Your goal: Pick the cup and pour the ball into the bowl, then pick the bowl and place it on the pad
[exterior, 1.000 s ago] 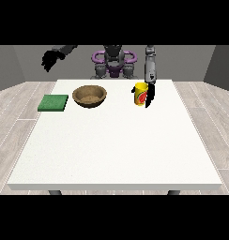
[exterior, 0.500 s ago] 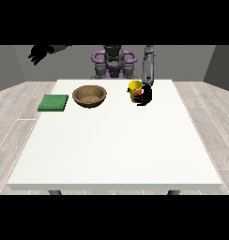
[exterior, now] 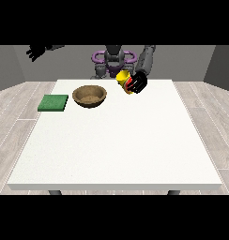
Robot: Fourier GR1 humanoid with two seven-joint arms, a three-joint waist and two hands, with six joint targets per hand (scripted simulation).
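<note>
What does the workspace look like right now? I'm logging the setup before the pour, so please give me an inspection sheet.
Surface: white table, mostly bare.
Job's things: yellow cup lifted off the table and tilted, held right of the brown bowl; green pad lies left of the bowl; ball not visible.
Clutter: nothing seen.
Hands: hand at the view's right is curled round the cup; hand at the view's left is raised high, away from the table, holding nothing.
Cables: nothing seen.
Surroundings: wood-look floor, grey walls.
</note>
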